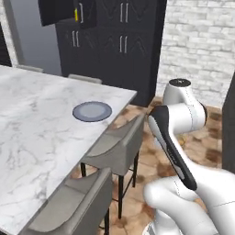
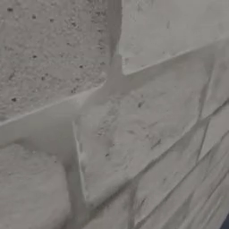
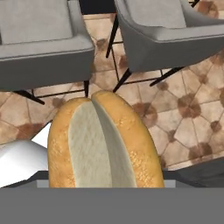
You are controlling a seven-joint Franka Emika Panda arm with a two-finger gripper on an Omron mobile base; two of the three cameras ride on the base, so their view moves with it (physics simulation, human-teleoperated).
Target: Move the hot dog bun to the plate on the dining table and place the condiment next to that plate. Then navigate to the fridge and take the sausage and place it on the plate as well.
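Fingers cannot be made out in the hand view, where the golden-tan oblong hot dog bun (image 3: 105, 142) with its paler split top covers the spot where they would rise. We take the bun to be carried there, hanging above the floor, though the contact itself is hidden and we cannot tell how the fingers stand on it.

Beyond the bun in that view we note two grey padded stools (image 3: 41, 41) on dark legs, standing side by side on a tan patterned tile floor (image 3: 192, 113).

From the left base view we record the long white marble-look bench (image 1: 41, 137) with grey veins. On it, near its right edge, lies the flat round blue-grey plate (image 1: 92, 111) with a darker rim, bare. Two grey stools stand just beside that right edge, and the white arm (image 1: 181, 137) rises to the right of them. Black cabinets (image 1: 114, 41) stand at the far wall, beside pale brickwork (image 1: 202, 41).

The right base view gives blurred grey surfaces that we cannot identify.
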